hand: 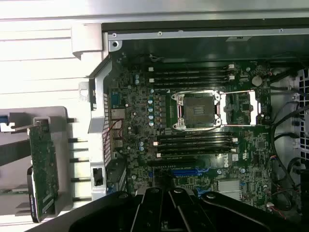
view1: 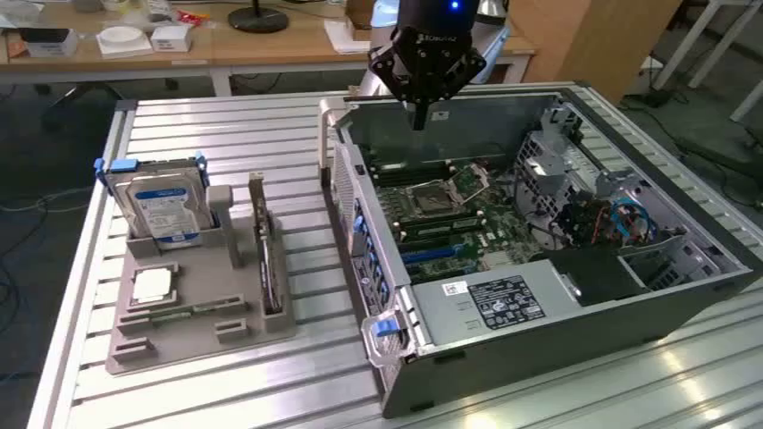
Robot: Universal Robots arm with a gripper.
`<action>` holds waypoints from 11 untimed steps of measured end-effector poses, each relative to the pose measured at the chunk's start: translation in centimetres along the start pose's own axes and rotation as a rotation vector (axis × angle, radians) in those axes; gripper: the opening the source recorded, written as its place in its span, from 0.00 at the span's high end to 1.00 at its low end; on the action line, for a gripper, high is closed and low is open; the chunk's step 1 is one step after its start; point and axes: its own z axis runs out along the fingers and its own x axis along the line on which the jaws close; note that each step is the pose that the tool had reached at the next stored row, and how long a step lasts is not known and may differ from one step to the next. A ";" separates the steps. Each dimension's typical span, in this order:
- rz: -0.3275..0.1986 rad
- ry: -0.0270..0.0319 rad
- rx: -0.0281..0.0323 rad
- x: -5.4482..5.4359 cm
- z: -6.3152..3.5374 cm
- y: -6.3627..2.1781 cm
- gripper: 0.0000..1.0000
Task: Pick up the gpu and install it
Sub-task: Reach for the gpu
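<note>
Jaws hung together, empty, over the case (view1: 596, 335), well apart from the gpu (view1: 267, 259) upright in its tray (view1: 179, 344); a clean pick likely needed its top edge.

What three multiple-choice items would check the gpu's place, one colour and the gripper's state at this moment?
1. Where is the gpu?
A. On edge in the grey holder beside the computer case
B. Seated on the motherboard
C. In the gripper

2. What colour are the rails around the hard drive?
A. Red
B. Blue
C. Yellow

3. How is the gripper?
A. Shut on the gpu
B. Open around the hard drive
C. Shut, empty, above the open case

Answers:
1 A, the card stands in the holder's slot.
2 B, blue rails frame the drive.
3 C, its fingers meet on nothing, over the case.
</note>
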 end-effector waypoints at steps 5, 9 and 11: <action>0.000 0.0000 0.0000 0.0 0.00 0.00 0.90; 0.000 -0.0001 -0.0001 0.1 0.00 0.00 0.90; 0.000 0.0000 -0.0001 0.2 0.00 -0.02 0.90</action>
